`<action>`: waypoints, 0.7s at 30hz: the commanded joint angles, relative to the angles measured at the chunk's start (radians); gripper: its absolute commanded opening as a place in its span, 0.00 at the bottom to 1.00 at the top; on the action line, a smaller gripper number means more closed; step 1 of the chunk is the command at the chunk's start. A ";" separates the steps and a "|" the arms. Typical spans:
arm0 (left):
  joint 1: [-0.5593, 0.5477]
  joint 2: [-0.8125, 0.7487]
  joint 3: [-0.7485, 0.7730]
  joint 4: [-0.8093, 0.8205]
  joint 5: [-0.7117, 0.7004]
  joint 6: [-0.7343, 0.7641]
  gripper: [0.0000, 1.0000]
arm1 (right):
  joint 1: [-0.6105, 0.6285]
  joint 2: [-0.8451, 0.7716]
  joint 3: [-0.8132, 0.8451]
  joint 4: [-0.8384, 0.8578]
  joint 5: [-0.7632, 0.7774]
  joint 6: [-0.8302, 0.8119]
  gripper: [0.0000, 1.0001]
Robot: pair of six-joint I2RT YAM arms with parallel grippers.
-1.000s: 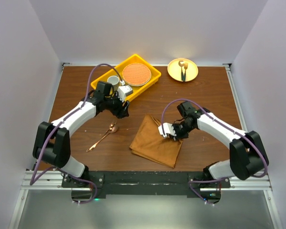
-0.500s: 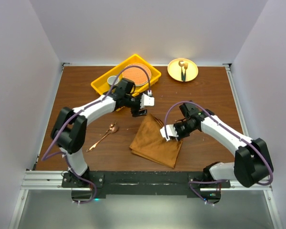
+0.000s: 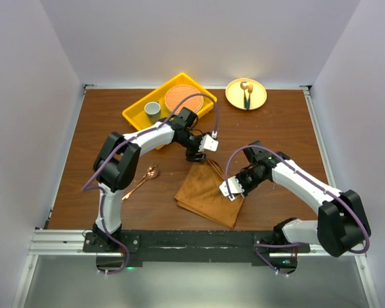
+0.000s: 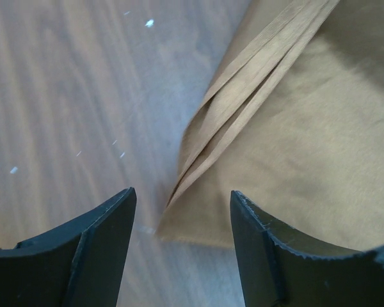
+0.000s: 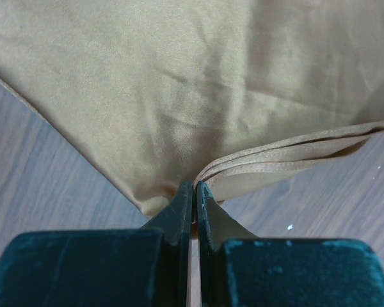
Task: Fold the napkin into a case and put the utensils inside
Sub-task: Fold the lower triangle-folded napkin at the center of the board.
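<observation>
Rust-brown cloth sits at centre stage: the napkin (image 3: 208,192) lies folded into a layered diamond on the wooden table (image 3: 276,135), between the two arms and nearer the front edge.

Over on the far corner of it, the left gripper (image 3: 205,151) hangs just above the tabletop with its jaws standing apart. From its wrist camera the two dark fingers (image 4: 96,249) frame that corner, with stacked hems fanning away from it, and nothing is caught between them.

On the opposite side, the right gripper (image 3: 231,190) is down at the napkin's right-hand corner, clenched tight. Its wrist view shows the two pads pressed together with only a hairline seam, and the hemmed upper layers run straight into the tips, pinched there, while the bottom layer's corner pokes out just to one side.

Off to the left, well apart from the cloth, the copper spoon (image 3: 138,183) lies flat on the wood, bowl pointing towards the back, untouched by either arm.

At the back, a yellow tray (image 3: 136,115) holds a grey cup (image 3: 153,109) and a round orange mat (image 3: 181,99). To its right is a small yellow plate (image 3: 234,96) with a dark-handled utensil (image 3: 247,97) on it.
</observation>
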 commanded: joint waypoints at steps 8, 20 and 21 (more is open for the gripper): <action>-0.054 0.086 0.109 -0.041 0.072 0.035 0.62 | 0.008 -0.019 -0.029 -0.006 -0.001 -0.144 0.00; -0.065 0.136 0.206 -0.206 0.117 0.092 0.57 | 0.008 -0.083 -0.083 -0.001 0.013 -0.235 0.00; -0.059 0.124 0.203 -0.217 0.143 0.095 0.58 | 0.007 -0.080 -0.081 0.000 0.014 -0.232 0.00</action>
